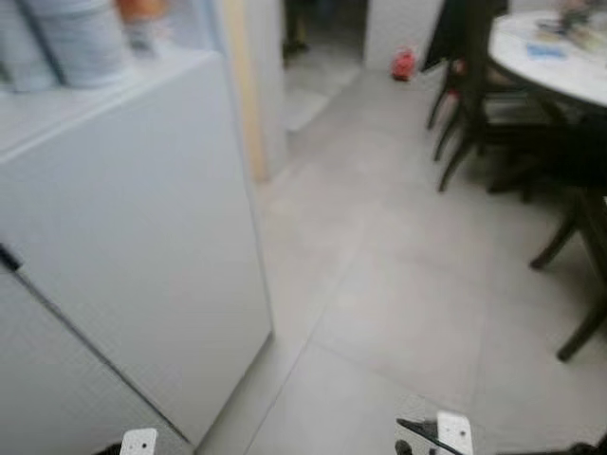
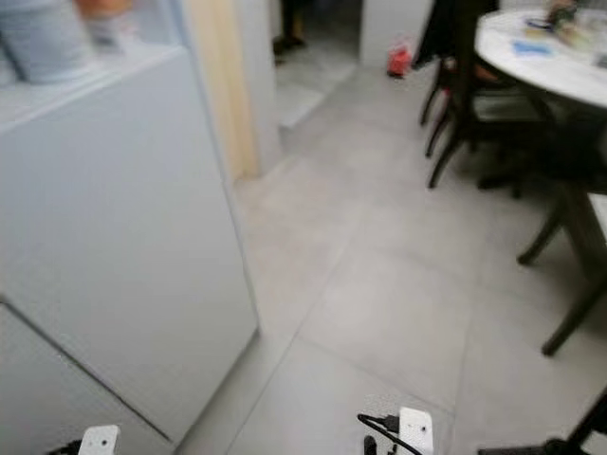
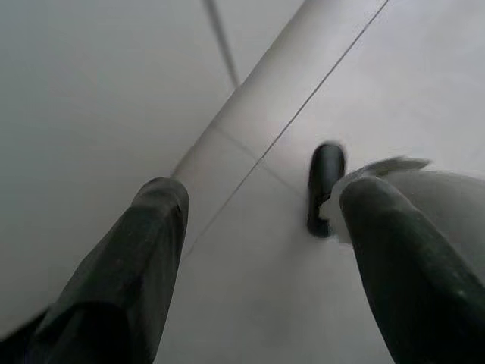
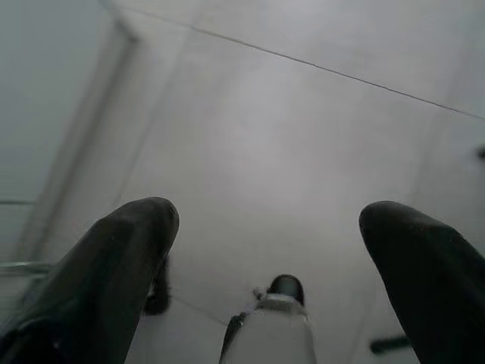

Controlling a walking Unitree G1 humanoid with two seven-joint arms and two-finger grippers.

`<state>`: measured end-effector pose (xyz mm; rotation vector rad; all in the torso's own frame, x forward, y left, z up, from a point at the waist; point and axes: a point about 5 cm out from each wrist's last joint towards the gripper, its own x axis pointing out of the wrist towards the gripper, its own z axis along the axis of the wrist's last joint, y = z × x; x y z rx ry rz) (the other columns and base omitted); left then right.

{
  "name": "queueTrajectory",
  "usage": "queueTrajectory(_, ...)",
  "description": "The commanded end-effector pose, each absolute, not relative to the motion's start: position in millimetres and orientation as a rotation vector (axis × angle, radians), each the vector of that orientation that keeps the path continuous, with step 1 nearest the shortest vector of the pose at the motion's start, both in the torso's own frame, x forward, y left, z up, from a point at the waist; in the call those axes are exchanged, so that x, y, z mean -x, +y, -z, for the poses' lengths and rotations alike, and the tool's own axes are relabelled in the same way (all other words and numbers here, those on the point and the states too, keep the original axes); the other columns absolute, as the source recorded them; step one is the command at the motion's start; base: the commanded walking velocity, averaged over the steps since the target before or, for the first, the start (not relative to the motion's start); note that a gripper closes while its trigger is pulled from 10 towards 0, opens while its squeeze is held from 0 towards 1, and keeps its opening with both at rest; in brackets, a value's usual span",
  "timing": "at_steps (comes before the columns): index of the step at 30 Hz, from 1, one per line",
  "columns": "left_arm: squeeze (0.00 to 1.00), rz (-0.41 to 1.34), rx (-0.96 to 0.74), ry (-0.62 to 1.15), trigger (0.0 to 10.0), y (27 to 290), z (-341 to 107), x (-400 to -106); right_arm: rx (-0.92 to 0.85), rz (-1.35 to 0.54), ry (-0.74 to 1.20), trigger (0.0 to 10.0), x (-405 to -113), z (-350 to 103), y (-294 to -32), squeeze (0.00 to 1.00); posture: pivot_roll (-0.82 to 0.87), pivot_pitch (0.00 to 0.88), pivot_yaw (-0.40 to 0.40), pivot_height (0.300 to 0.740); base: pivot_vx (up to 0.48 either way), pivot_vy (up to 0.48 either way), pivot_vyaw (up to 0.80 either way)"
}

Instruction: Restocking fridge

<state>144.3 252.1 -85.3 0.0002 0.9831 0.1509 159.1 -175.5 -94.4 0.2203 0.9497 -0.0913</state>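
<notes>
A white cabinet stands shut at my left, blurred. On its top shelf sit white containers [image 1: 81, 38] and something orange [image 1: 142, 14]. Both arms hang low at my sides, with just the white wrist parts [image 1: 139, 441] [image 1: 453, 431] at the bottom edge. In the left wrist view my left gripper [image 3: 261, 197] is open over the grey floor beside the white door, holding nothing. In the right wrist view my right gripper [image 4: 269, 216] is open too, with floor tiles and a white object with a black top between its fingers [image 4: 129, 243].
A round white table [image 1: 560, 57] with dark chairs [image 1: 474, 104] stands at the right. A pale wooden door frame [image 1: 245, 95] and a doorway lie straight ahead, with a small red object [image 1: 404, 63] on the floor beyond. Grey tiled floor [image 1: 398, 284] spreads between.
</notes>
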Motion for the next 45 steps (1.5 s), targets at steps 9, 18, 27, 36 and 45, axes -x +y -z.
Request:
queueTrajectory(9,0.0,-0.141,0.004,0.993,10.0,248.5,86.7,-143.8,-0.207,0.109,0.961,10.0,-155.4,95.3,-182.4,0.0,-0.08,0.0,0.018,0.74,0.0,0.0,0.8)
queueTrajectory(18,0.0,-0.137,0.004,0.994,10.0,247.3,87.2,-143.4,-0.198,0.098,0.963,10.0,-155.7,95.1,-182.8,0.0,-0.07,0.0,0.012,0.74,0.0,0.0,0.8)
queueTrajectory(27,0.0,-0.148,0.012,0.995,10.0,246.9,87.7,-142.6,-0.192,0.091,0.968,10.0,-155.4,95.3,-183.3,0.0,-0.07,0.0,0.006,0.74,0.0,0.0,0.8)
queueTrajectory(36,0.0,-0.142,0.008,0.996,10.0,246.2,87.9,-142.5,-0.194,0.096,0.967,10.0,-155.4,95.2,-183.9,0.0,-0.07,0.0,0.005,0.74,0.0,0.0,0.8)
queueTrajectory(45,0.0,-0.148,0.001,1.001,10.0,247.1,88.0,-141.8,-0.191,0.091,0.969,10.0,-155.6,95.2,-183.6,0.0,-0.07,0.0,0.003,0.74,0.0,0.0,0.8)
